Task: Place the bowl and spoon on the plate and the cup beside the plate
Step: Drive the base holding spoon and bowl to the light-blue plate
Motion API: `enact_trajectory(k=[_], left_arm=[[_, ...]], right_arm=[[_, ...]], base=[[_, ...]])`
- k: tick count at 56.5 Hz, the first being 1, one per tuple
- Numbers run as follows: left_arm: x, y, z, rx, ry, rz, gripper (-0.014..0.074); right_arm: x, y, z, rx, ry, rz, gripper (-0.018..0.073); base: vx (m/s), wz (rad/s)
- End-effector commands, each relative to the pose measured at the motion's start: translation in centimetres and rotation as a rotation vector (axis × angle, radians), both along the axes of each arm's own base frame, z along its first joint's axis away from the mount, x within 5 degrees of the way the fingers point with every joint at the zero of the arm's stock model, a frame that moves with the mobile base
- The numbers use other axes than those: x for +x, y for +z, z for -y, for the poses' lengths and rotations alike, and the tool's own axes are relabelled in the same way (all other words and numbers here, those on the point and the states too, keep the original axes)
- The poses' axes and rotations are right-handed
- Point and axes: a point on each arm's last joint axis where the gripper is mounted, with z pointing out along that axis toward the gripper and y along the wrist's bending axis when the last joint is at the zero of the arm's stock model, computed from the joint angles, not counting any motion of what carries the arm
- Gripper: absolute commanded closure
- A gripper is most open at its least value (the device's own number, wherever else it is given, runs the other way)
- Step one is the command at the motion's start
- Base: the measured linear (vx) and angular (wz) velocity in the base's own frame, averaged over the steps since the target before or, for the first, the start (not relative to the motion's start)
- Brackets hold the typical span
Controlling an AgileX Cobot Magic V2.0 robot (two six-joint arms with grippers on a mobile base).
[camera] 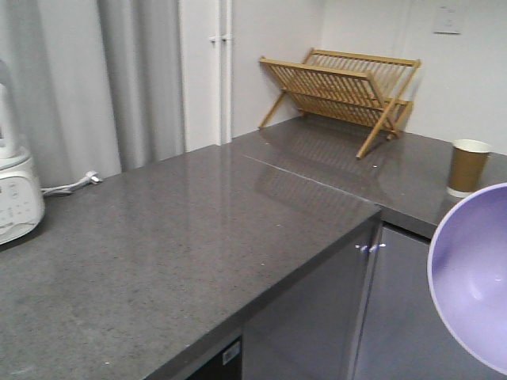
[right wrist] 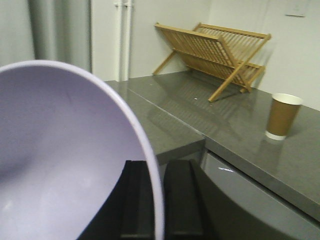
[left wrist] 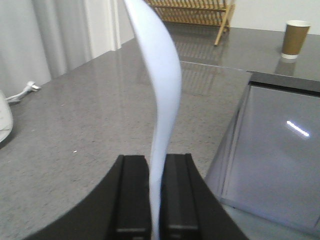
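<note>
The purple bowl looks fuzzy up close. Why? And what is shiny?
Right wrist view: the bowl sits so close to the lens that it is soft. Left wrist view: the plate is blurred too, and a bright glare streak marks the cabinet door. Front view: the countertop mirrors the wooden rack.

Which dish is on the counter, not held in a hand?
The brown paper cup, standing upright; the right hand grips the purple bowl, the left hand the pale plate.

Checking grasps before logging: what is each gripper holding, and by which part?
Left gripper pinches the plate, seen edge-on, by its rim. Right gripper pinches the bowl by its rim.
</note>
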Motion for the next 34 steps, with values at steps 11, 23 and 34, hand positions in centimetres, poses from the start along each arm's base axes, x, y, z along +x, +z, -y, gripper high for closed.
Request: enact_trajectory(k=[11,23,34], left_arm=[[-0.11,1.51,-0.09,-0.04,0.014,0.095,0.0602],[-0.11,1.51,-0.09,-0.04,0.014,0.095,0.0602],[-0.11,1.51,-0.09,-0.04,0.014,0.095,0.0602]], right_arm=[[-0.05,1.23,0.3,0.023,-0.037,0.062,0.0568],[-0.11,1.26,0.28,0.023,-0.037,0.065,0.0568],[-0.11,1.26,0.28,0.023,-0.037,0.065,0.0568]], base=[[-0.05,-0.58],[0.01,-0.52],[0.05,-0.34]])
